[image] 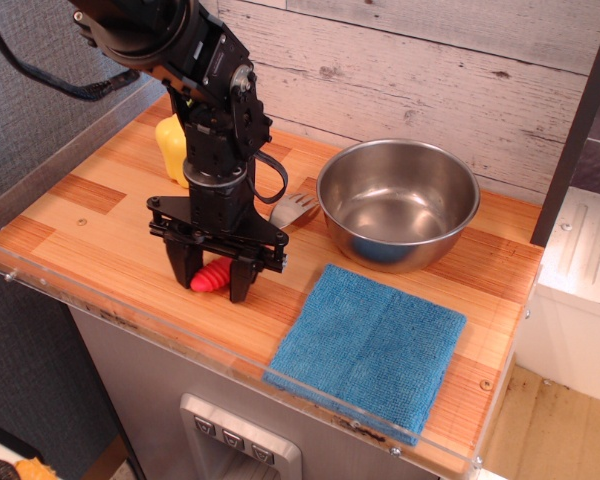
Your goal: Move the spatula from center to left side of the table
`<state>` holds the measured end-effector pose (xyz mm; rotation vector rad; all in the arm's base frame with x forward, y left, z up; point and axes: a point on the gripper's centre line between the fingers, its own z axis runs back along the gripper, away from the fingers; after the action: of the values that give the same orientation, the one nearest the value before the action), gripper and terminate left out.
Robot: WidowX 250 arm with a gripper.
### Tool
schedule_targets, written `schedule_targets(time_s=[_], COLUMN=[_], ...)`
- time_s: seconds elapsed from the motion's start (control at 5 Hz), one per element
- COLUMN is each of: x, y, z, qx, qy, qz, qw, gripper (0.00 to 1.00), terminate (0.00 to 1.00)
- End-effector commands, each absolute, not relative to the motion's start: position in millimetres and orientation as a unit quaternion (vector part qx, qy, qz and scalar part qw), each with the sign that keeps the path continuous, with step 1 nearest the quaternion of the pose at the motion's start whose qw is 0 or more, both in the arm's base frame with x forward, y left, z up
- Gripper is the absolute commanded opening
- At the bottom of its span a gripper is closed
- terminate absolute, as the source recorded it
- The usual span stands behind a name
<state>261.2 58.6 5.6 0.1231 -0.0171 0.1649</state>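
Note:
The spatula lies on the wooden table (100, 215) near the middle front. Its red ribbed handle (212, 274) shows between my fingers and its grey slotted head (293, 209) points toward the bowl. My black gripper (210, 279) stands low over the handle end, one finger (181, 266) on its left and one (241, 281) on its right. The jaws are close around the handle. The middle of the spatula is hidden behind the gripper body.
A steel bowl (398, 203) stands at the right rear. A blue cloth (368, 346) lies at the front right. A yellow pepper (172, 148) sits at the rear left, partly behind the arm. A clear acrylic rim (55, 150) edges the table.

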Motion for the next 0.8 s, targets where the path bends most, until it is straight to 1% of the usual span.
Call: schedule_targets(time_s=[0.0,0.2,0.4,0.6], x=[260,265,272,268], y=[59,52,47,50], z=[9,21,48,86], qx=[0.056,0.046,0.026,0.023], qy=[-0.028,-0.051,-0.080,-0.110], qz=[0.096,0.085,0.074,0.077], qw=[0.993,0.994,0.994,0.991], gripper=[0.00,0.00,0.00,0.00], terminate=[0.00,0.00,0.00,0.00])
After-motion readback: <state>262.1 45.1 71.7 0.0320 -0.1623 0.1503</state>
